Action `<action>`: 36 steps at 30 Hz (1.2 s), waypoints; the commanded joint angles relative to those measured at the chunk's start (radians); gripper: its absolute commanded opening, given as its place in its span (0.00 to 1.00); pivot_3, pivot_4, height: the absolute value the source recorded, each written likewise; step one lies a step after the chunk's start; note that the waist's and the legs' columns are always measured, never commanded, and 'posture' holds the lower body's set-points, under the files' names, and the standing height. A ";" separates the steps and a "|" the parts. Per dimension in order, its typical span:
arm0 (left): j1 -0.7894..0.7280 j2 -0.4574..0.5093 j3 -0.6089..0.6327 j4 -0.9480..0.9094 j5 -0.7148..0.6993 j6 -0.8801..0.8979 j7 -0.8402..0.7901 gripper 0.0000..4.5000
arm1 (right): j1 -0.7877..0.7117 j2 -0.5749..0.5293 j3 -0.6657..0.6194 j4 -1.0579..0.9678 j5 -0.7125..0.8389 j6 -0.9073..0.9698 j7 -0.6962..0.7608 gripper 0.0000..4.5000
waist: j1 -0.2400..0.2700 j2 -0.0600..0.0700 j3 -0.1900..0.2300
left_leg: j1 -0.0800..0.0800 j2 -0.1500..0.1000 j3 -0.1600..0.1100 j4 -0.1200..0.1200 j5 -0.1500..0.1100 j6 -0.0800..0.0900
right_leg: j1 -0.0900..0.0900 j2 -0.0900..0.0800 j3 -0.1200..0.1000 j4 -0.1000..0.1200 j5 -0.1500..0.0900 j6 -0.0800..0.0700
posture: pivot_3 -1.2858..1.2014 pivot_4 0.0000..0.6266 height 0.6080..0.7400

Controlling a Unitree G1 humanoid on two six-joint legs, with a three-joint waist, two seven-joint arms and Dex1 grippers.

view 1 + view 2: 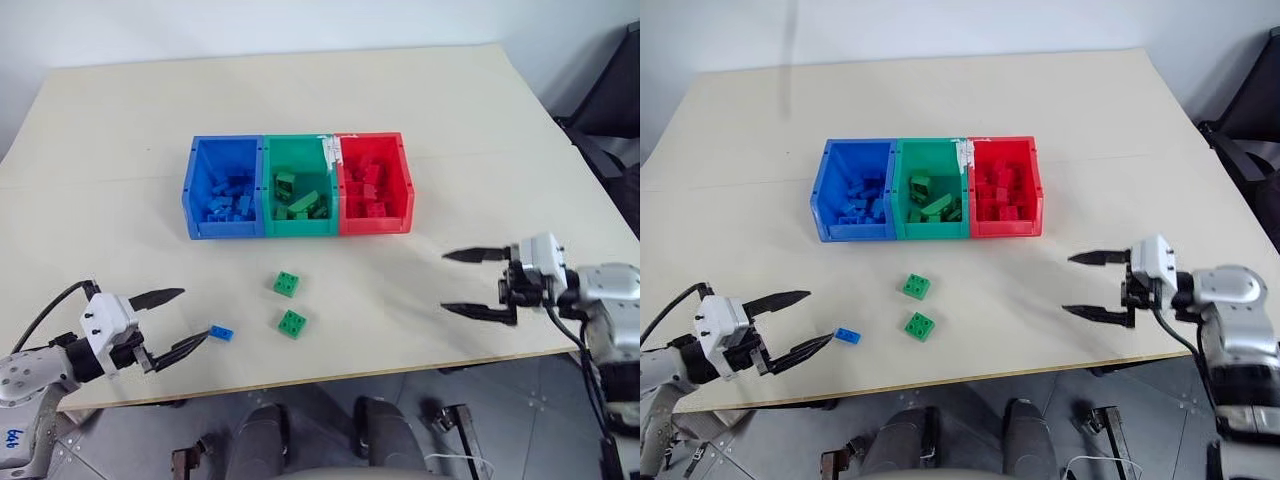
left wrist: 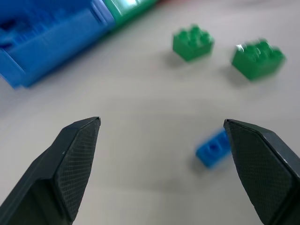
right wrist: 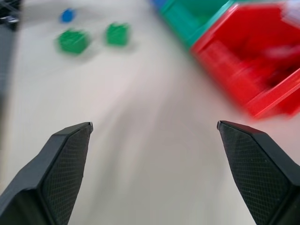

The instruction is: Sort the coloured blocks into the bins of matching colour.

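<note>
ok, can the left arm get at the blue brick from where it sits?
Probably yes. The left gripper is open and empty, and the blue brick lies on bare table just off one fingertip, with nothing between. The two green bricks sit further off.

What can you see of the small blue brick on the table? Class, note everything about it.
The blue brick is a small, flat piece of glossy plastic with studs on top, smaller and flatter than the two green bricks near it. It lies flat on the pale table, in front of the blue bin and well apart from it. The open left gripper is right beside it, one fingertip close to the brick's edge; whether they touch cannot be told.
</note>
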 commanded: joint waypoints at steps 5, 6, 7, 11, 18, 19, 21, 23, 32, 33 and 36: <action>-0.041 0.045 -0.034 -0.107 -0.070 0.064 -0.063 1.00 | 0.018 0.018 -0.014 -0.131 0.039 0.022 -0.059 0.99 | 0.007 0.000 0.000 | 0.001 0.001 0.000 0.003 -0.001 0.000 | 0.001 0.000 0.001 0.000 0.000 0.000 | 0.52 0.24 1.00; -0.063 0.045 -0.069 -0.139 -0.069 0.080 -0.066 1.00 | 0.014 0.018 -0.014 -0.119 0.031 0.004 -0.056 0.99 | 0.011 0.000 0.000 | 0.000 0.000 -0.001 0.004 -0.001 0.000 | 0.001 0.000 0.000 0.000 0.000 0.000 | 0.52 0.24 1.00; -0.089 0.043 -0.112 -0.166 -0.064 0.097 -0.067 1.00 | 0.013 0.015 -0.016 -0.107 0.028 -0.006 -0.050 0.99 | 0.018 0.000 0.000 | 0.000 0.000 -0.002 0.005 -0.002 0.001 | 0.001 0.000 0.000 0.000 0.000 0.000 | 0.52 0.24 1.00; -0.203 0.024 -0.278 -0.190 0.006 0.116 -0.066 1.00 | 0.015 0.005 -0.011 -0.080 0.009 -0.037 -0.035 0.99 | 0.029 0.000 0.000 | -0.001 -0.001 -0.001 0.007 -0.002 0.001 | 0.001 0.000 0.001 0.001 0.001 0.000 | 0.52 0.24 1.00; -0.381 -0.042 -0.537 -0.163 0.184 0.187 0.014 1.00 | 0.033 0.004 -0.023 -0.096 0.010 -0.037 -0.057 0.99 | 0.028 0.000 0.000 | -0.001 -0.001 -0.001 0.008 -0.002 0.002 | 0.001 0.000 0.001 0.005 0.001 0.001 | 0.52 0.24 1.00; -0.393 -0.054 -0.559 -0.169 0.187 0.202 0.018 1.00 | 0.039 0.004 -0.026 -0.103 0.011 -0.035 -0.062 0.99 | 0.028 0.000 0.000 | -0.001 -0.001 -0.001 0.008 -0.002 0.002 | 0.001 0.000 0.001 0.005 0.001 0.001 | 0.52 0.24 1.00; -0.411 -0.081 -0.595 -0.162 0.213 0.210 0.040 1.00 | 0.051 0.005 -0.030 -0.116 0.013 -0.030 -0.074 0.99 | 0.029 0.000 0.000 | -0.001 -0.001 -0.001 0.008 -0.002 0.002 | 0.001 0.000 0.001 0.005 0.001 0.001 | 0.52 0.24 1.00; -0.425 -0.111 -0.619 -0.132 0.256 0.196 0.078 1.00 | 0.063 0.008 -0.031 -0.130 0.018 -0.024 -0.087 0.99 | 0.028 0.000 0.000 | -0.001 -0.001 -0.001 0.008 -0.002 0.002 | 0.001 0.000 0.001 0.005 0.001 0.001 | 0.52 0.24 1.00; -0.480 -0.131 -0.673 -0.044 0.303 0.181 0.068 0.87 | 0.053 0.025 -0.011 -0.140 0.016 -0.017 -0.118 1.00 | 0.031 0.000 0.000 | -0.001 -0.001 -0.001 0.010 -0.002 0.002 | 0.002 0.000 0.001 0.004 0.001 0.001 | 0.52 0.24 1.00; -0.485 -0.130 -0.671 -0.038 0.301 0.178 0.064 0.82 | 0.046 0.029 -0.008 -0.139 0.016 -0.018 -0.122 1.00 | 0.031 0.000 0.000 | -0.001 -0.001 -0.002 0.010 -0.001 0.002 | 0.002 0.000 0.001 0.004 0.001 0.001 | 0.52 0.24 1.00; -0.492 -0.132 -0.664 -0.030 0.292 0.167 0.055 0.62 | 0.036 0.035 -0.004 -0.136 0.014 -0.018 -0.127 1.00 | 0.031 0.000 0.000 | -0.001 -0.001 -0.002 0.011 -0.001 0.002 | 0.002 0.000 0.001 0.004 0.001 0.001 | 0.52 0.24 1.00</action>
